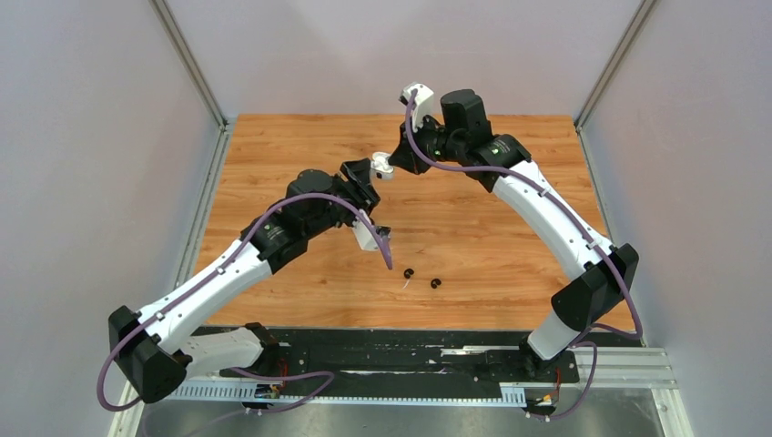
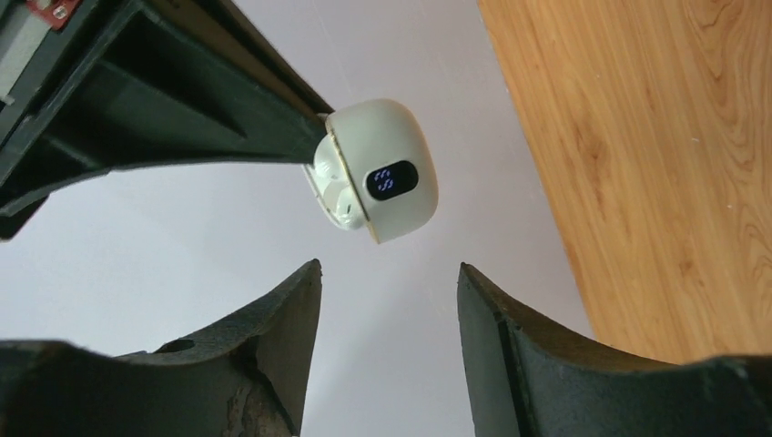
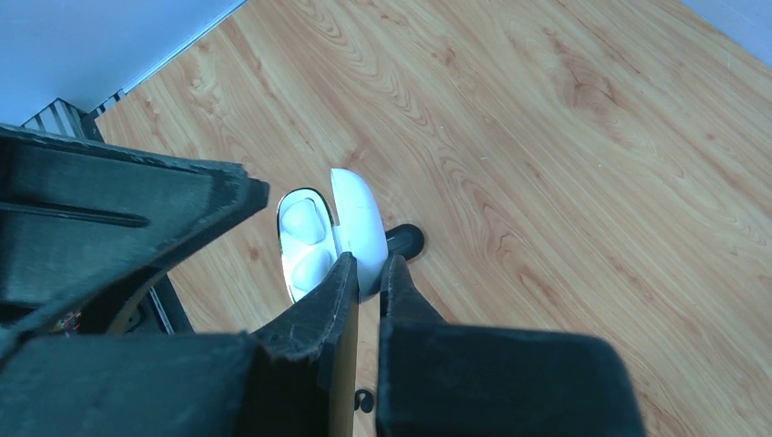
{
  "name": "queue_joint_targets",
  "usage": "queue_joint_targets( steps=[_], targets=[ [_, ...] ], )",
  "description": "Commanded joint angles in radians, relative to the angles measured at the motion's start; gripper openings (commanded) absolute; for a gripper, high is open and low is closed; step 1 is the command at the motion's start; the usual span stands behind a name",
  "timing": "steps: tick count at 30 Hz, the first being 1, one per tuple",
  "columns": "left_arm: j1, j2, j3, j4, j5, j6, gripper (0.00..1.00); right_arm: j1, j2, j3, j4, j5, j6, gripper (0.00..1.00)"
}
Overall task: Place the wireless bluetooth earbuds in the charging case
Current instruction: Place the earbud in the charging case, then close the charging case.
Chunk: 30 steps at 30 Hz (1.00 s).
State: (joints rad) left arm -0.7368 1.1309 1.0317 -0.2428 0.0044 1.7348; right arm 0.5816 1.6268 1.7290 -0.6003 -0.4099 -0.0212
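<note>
My right gripper (image 3: 369, 264) is shut on the open lid of a white charging case (image 3: 360, 218) and holds it in the air over the far middle of the table (image 1: 382, 167). Two white earbuds (image 3: 305, 241) sit in the case's wells. In the left wrist view the case (image 2: 401, 173) shows a lit display. My left gripper (image 2: 390, 273) is open and empty just below the case, not touching it; it also shows in the top view (image 1: 362, 182). Two black earbuds (image 1: 408, 272) (image 1: 436, 282) lie on the wood near the front middle.
The wooden table (image 1: 510, 228) is walled by grey panels on the left, right and back. A small black rounded thing (image 3: 407, 240) shows on the wood behind the case lid. A black rail (image 1: 391, 350) runs along the near edge.
</note>
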Motion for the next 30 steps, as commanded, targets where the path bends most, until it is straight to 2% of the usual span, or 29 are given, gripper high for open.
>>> queue_joint_targets(
  steps=[1,3,4,5,6,7,8,9,10,12,14,20,30],
  targets=[
    [0.004,-0.085,0.077,-0.037,0.014,-0.183,0.65,0.003,-0.049,-0.004,0.061,-0.007,-0.035,0.00],
    [0.009,-0.095,0.143,-0.099,0.013,-0.379,0.71,0.001,-0.058,-0.030,0.067,-0.023,-0.064,0.00],
    [0.015,-0.089,0.202,-0.124,0.025,-0.546,0.78,-0.002,-0.063,-0.044,0.067,-0.044,-0.084,0.00],
    [0.035,-0.082,0.232,-0.177,0.035,-0.633,0.82,-0.005,-0.073,-0.060,0.070,-0.065,-0.115,0.00],
    [0.064,-0.061,0.293,-0.207,0.073,-0.813,0.89,-0.009,-0.092,-0.087,0.085,-0.088,-0.132,0.00],
    [0.084,-0.048,0.324,-0.296,0.116,-0.883,0.90,-0.012,-0.105,-0.115,0.110,-0.115,-0.142,0.00],
    [0.125,-0.019,0.372,-0.339,0.227,-0.991,0.91,-0.018,-0.124,-0.146,0.139,-0.146,-0.151,0.00],
    [0.146,-0.008,0.387,-0.402,0.285,-1.038,0.91,-0.022,-0.154,-0.177,0.173,-0.174,-0.161,0.00],
    [0.183,0.010,0.400,-0.420,0.403,-1.103,0.92,-0.024,-0.176,-0.204,0.204,-0.194,-0.170,0.00],
    [0.216,0.025,0.385,-0.452,0.542,-1.144,0.91,-0.025,-0.208,-0.247,0.252,-0.235,-0.180,0.00],
    [0.228,0.030,0.345,-0.442,0.621,-1.163,0.90,-0.025,-0.229,-0.267,0.287,-0.261,-0.179,0.00],
    [0.239,0.040,0.256,-0.323,0.766,-1.265,0.85,-0.026,-0.261,-0.305,0.353,-0.327,-0.202,0.00],
    [0.300,0.072,0.208,-0.118,0.875,-1.456,0.73,-0.025,-0.221,-0.299,0.400,-0.388,-0.221,0.00]
  ],
)
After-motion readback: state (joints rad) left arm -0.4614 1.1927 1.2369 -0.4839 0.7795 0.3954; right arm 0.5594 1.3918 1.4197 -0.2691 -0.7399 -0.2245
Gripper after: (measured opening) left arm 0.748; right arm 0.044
